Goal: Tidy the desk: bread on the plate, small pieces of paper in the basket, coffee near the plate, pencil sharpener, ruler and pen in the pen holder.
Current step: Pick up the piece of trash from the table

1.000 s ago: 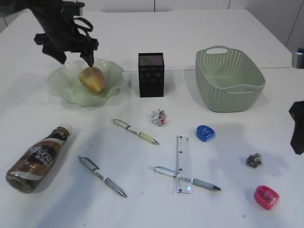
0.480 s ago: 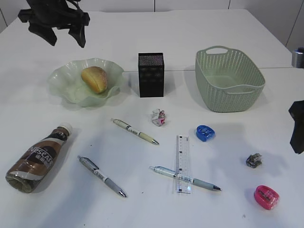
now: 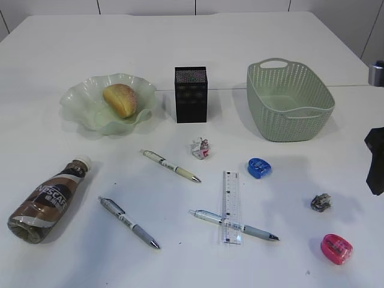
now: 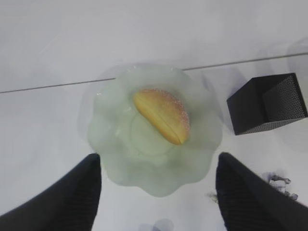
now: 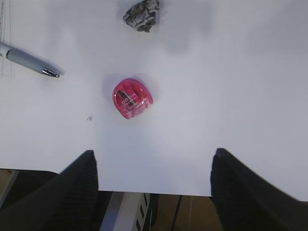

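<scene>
With the bread [image 3: 120,99] in the plate [image 3: 81,108], the pink sharpener [image 5: 132,98] lies just ahead of the right gripper [image 5: 153,192] (jaws spread, empty), nearer than the left gripper [image 4: 156,192], also spread and empty above the plate.

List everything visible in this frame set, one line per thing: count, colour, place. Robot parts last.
desk: 1, white, under everything
plate: 1, pale green, wavy rim, rear left
bread: 1, golden brown, in the plate
pen holder: 1, black mesh, rear centre, upright
basket: 1, sage green, rear right
coffee bottle: 1, brown, lying front left
pens: 3, scattered mid-front; one lies under the ruler
ruler: 1, clear, front centre
paper balls: 2, one white-red in the centre, one grey at right
pencil sharpeners: 2, blue right of centre, pink front right
left gripper: black, open, above the plate
right gripper: black, open, above the pink sharpener, at the desk's front edge
</scene>
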Motion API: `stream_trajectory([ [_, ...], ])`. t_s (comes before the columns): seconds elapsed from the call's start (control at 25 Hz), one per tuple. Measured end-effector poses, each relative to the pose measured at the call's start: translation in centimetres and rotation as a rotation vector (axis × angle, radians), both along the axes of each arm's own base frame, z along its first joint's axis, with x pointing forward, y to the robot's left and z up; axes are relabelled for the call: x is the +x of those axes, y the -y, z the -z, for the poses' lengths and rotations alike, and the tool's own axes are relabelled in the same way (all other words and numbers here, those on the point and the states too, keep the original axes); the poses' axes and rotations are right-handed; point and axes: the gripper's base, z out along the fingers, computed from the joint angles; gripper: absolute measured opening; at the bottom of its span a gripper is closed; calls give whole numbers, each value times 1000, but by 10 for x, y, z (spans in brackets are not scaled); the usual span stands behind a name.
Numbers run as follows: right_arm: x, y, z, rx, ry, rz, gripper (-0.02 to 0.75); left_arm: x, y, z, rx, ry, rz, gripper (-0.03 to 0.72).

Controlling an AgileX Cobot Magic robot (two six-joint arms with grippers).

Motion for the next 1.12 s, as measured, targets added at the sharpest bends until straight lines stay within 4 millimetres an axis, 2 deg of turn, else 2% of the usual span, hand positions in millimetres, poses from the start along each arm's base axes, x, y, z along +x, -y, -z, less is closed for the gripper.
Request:
stream_trajectory([
  [0.16, 0, 0, 0, 0, 0, 0, 566, -26, -21, -24, 2, 28, -19, 513],
  [0.44, 0, 0, 0, 2, -1, 0, 566, -80, -36, -28, 30, -30, 4, 511],
  [0.6, 0, 0, 0, 2, -1, 0, 566, -114, -39, -23, 41, -72, 13, 510],
  [0.76, 0, -1, 0, 8, -1, 2, 566, -144, -42, -9, 48, -128, 17, 510],
  [0.92, 0, -2, 0, 19, -2, 5, 566, -167, -44, 5, 53, -175, 19, 510],
  [1.12, 0, -3, 0, 34, -3, 9, 566, -189, -46, 13, 52, -193, 21, 510],
])
